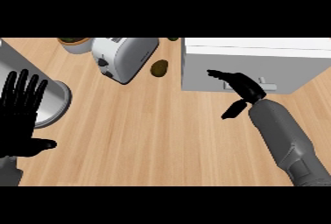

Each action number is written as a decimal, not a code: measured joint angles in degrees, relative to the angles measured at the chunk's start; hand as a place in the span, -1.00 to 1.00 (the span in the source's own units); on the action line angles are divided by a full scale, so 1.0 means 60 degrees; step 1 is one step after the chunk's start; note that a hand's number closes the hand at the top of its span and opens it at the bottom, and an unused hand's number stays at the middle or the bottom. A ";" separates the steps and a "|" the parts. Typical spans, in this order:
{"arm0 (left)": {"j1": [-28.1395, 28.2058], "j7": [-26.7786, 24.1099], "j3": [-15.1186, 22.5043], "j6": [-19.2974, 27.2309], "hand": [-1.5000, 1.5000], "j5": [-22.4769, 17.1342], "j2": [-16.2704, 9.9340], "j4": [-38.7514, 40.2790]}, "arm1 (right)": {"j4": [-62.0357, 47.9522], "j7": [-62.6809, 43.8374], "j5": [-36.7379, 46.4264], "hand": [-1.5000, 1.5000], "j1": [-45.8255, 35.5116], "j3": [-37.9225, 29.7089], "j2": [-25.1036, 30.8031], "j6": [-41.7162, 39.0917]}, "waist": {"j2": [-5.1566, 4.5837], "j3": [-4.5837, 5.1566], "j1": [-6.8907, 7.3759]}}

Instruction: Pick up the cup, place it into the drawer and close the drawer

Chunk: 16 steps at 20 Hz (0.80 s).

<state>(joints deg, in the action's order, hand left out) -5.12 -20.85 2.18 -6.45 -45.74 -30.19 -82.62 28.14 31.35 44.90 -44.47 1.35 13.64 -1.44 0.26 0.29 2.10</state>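
The grey drawer unit (291,65) with a white top stands at the back right. Its front looks flush, with no opening showing. My right hand (244,86) is open against that front, fingers straight and pointing left over the handle (270,87), thumb hanging down; it holds nothing. My left hand (19,109) rests open at the left edge, fingers up. Partly behind it stands a grey round vessel (57,101); I cannot tell whether it is the cup. No other cup shows.
A silver toaster (124,57) lies at the back centre-left, with a pale pot (74,44) beside it. A dark olive fruit (159,68) sits between the toaster and the drawer unit. Bare wooden counter (155,140) fills the middle and front.
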 measured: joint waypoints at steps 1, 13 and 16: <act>-0.0003 0.0071 0.0033 0.0060 -1.00 0.0010 0.0038 -0.0118 | -0.0265 0.0098 -0.0017 -1.00 -0.0223 -0.0079 0.0092 -0.0098 | 0.0002 0.0002 0.0036; -0.0248 0.0095 0.0133 -0.0190 -1.00 0.0262 0.0235 0.0064 | -0.2100 0.1251 -0.0010 -1.00 -0.1397 -0.0446 0.0642 -0.0876 | -0.0048 0.0024 0.0296; -0.0304 0.0059 0.0125 -0.0184 -1.00 0.0327 0.0282 0.0116 | -0.2288 0.1468 0.0025 -1.00 -0.1446 -0.0470 0.0698 -0.0873 | -0.0042 0.0037 0.0341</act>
